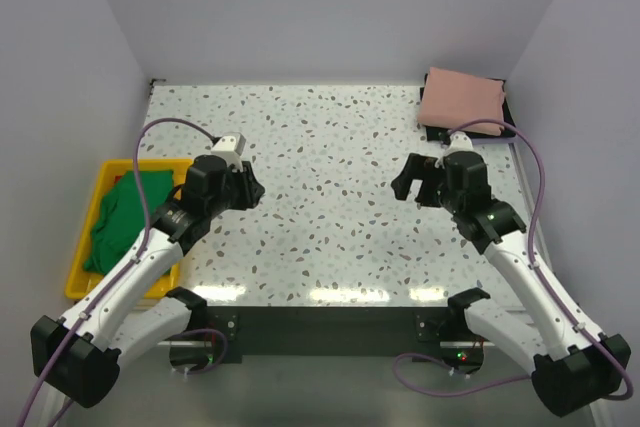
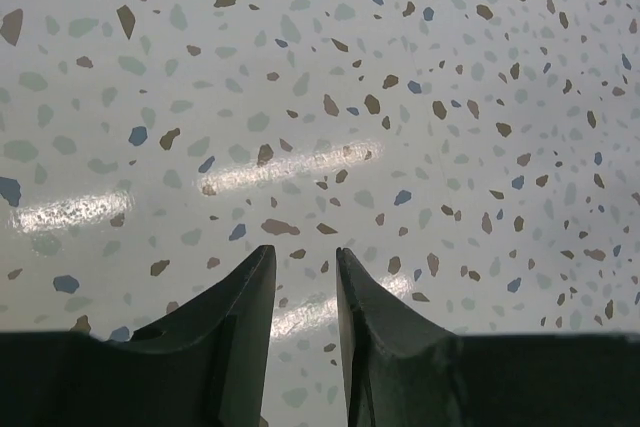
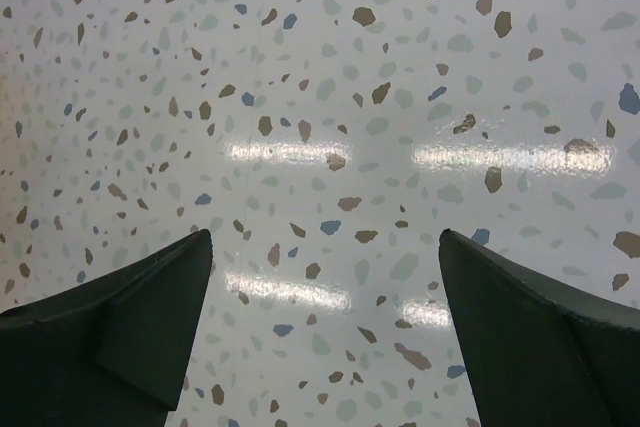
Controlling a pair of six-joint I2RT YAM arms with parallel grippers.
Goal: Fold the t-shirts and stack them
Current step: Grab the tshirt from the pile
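A pale speckled table is seen from above. It is reached over from the near edge by the left arm and the right arm, both white and black. At the table's left edge a yellow tray is set, and a bright green t-shirt is heaped loosely inside it. In the far right corner a salmon pink t-shirt is laid folded on something dark, perhaps a mat; it cannot be made out. The left gripper is held over the speckled surface, jaws narrowly apart with nothing between. The right gripper is spread wide, likewise empty.
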